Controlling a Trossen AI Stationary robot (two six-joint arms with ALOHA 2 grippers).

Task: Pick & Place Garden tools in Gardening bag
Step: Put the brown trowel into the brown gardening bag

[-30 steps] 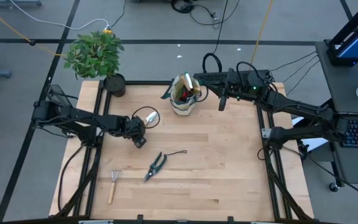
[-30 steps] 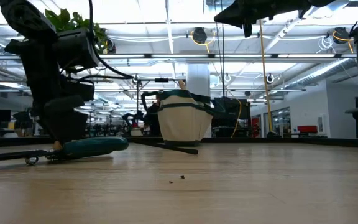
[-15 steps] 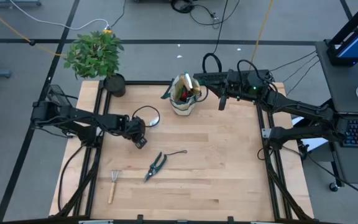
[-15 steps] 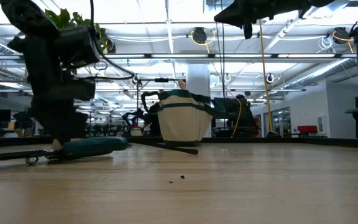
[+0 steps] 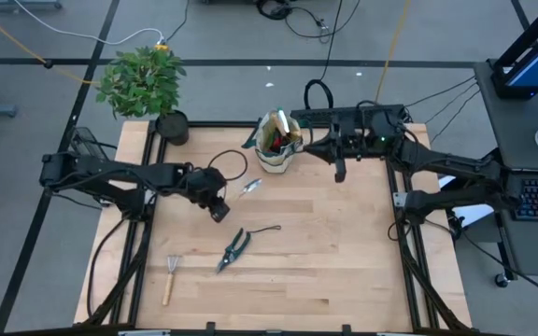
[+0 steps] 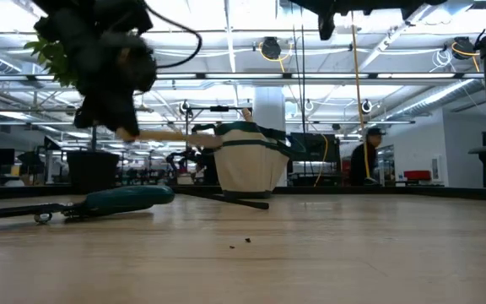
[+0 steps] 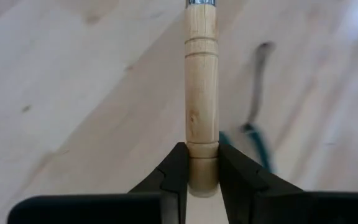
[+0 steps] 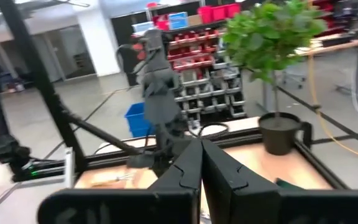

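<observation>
My left gripper (image 5: 219,199) is shut on a wood-handled silver trowel (image 5: 247,188) and holds it above the table, left of centre; it also shows in the low view (image 6: 118,114). The beige gardening bag (image 5: 276,142) stands upright at the far middle, with tools sticking out of it. My right gripper (image 5: 340,172) hangs shut and empty in the air just right of the bag. Dark pruning shears (image 5: 236,246) and a little wood-handled rake (image 5: 170,276) lie flat on the table nearer the front. My left gripper pinches the free end of the trowel's wooden handle (image 7: 202,163) between its two fingers (image 7: 174,177). The fingers come steeply down from the table's left and lie across the handle. The trowel is lifted clear, nearly level, its blade (image 5: 251,186) pointing toward the bag.
A leafy potted plant (image 5: 143,79) in a black pot (image 5: 172,127) stands at the far left corner. The shears' teal handle (image 6: 125,198) lies low in the low view. A person (image 6: 365,160) stands in the room behind. Bare wood lies on the table's right half.
My left gripper has risen from the table and gone a little toward the right edge, taking the trowel with it; the trowel, which lay on the table, now hangs clear and nearly level. My right gripper has shifted a little toward the near edge.
</observation>
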